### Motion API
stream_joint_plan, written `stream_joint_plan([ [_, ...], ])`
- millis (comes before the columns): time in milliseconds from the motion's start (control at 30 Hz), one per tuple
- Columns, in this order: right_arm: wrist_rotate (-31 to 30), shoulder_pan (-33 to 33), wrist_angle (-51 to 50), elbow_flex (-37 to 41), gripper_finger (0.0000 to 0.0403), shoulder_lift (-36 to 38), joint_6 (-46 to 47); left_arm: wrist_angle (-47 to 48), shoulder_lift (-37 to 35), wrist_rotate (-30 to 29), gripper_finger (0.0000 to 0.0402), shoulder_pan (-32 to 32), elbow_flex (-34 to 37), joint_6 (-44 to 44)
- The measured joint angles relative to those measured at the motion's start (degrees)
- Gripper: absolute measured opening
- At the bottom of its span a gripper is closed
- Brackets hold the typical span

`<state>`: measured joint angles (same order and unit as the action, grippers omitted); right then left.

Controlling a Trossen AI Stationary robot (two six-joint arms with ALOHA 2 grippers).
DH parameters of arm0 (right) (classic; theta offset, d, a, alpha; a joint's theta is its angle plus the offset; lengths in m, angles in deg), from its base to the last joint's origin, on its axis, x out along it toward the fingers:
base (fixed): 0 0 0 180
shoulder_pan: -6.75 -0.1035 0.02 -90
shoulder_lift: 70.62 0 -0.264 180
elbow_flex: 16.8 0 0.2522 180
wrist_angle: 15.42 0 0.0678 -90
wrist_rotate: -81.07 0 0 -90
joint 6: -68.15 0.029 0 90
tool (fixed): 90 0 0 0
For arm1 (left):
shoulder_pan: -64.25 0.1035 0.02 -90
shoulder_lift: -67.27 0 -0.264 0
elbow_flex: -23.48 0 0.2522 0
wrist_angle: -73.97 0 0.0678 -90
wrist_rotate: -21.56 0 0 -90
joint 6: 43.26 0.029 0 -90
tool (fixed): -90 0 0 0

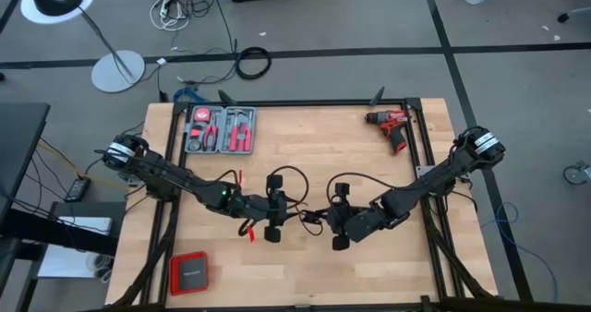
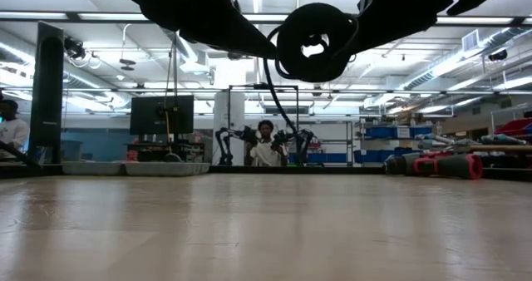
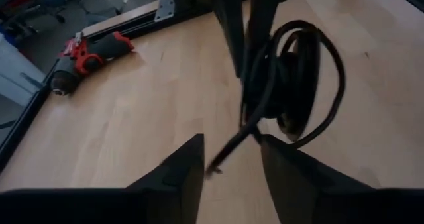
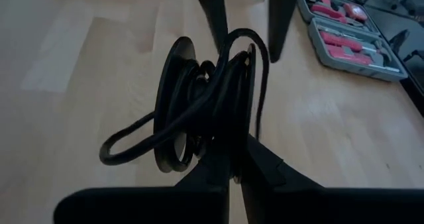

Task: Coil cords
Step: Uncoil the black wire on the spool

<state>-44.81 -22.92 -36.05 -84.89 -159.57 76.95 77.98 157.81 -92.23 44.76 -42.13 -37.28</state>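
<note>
Right now both arms meet over the middle of the table (image 1: 305,164). The right gripper (image 4: 233,159) is clenched on the rim of a dark spool, which hangs with the cord looped around it above the wood. The left gripper (image 3: 230,159) faces it with fingers parted, a loose end of the cord passing between them. Off in a far corner lies the red drill (image 1: 392,127).

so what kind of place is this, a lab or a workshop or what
Probably a robotics lab or workshop: the wooden table sits in a metal frame, an open tool kit and red drill lie on it, and the low view shows shelving and another robot rig behind.
</note>
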Motion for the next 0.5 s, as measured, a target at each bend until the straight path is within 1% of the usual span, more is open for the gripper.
stream_joint_plan([
  [67,0.0,0.1,0.2,0.0,0.0013,0.0,0.1,0.2,0.0,0.1,0.0103,0.0,0.0,-0.8],
  [167,0.0,0.1,0.5,0.0,0.0013,0.0,0.2,0.2,0.0,0.1,0.0027,0.0,0.0,-2.1],
  [200,0.0,0.1,0.5,0.0,0.0013,0.0,0.2,0.2,0.0,0.1,0.0016,0.0,0.0,-3.0],
  [333,0.0,0.1,0.4,0.0,0.0013,0.0,0.7,0.4,0.0,0.0,0.0005,0.0,0.0,-3.7],
  [500,-0.6,0.1,-1.5,0.0,0.0013,0.0,2.6,1.8,-1.4,-0.8,0.0003,0.0,-0.7,-3.9],
])
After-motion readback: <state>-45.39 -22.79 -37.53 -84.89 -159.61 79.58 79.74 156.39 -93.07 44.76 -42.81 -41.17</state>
